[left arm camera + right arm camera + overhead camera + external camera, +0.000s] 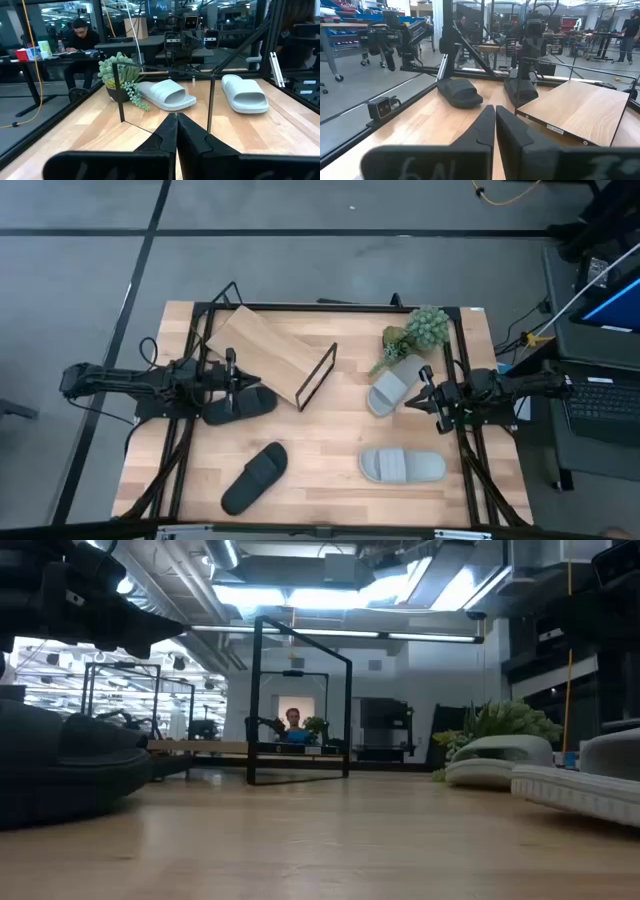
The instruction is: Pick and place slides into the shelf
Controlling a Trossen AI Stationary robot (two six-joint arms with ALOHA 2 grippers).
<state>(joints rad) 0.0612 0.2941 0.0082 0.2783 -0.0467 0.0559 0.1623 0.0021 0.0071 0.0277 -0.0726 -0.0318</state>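
The shelf stands askew at the table's far left, its plank seen in the right wrist view. One black slide lies beside it, under my left gripper, whose fingers are shut. The second black slide lies sole-down near the front edge. One grey slide lies at the right by the plant, the other grey slide nearer the front. My right gripper, shut, hovers just right of the upper grey slide and touches nothing. My left gripper sits level over the far edge of the black slide, pointing toward the table's right. It is well above the slide and does not touch it.
A potted plant stands at the far right, close to the grey slide. Black frame rails run along both sides of the table. Bare wood lies open in the middle. A person sits beyond the table.
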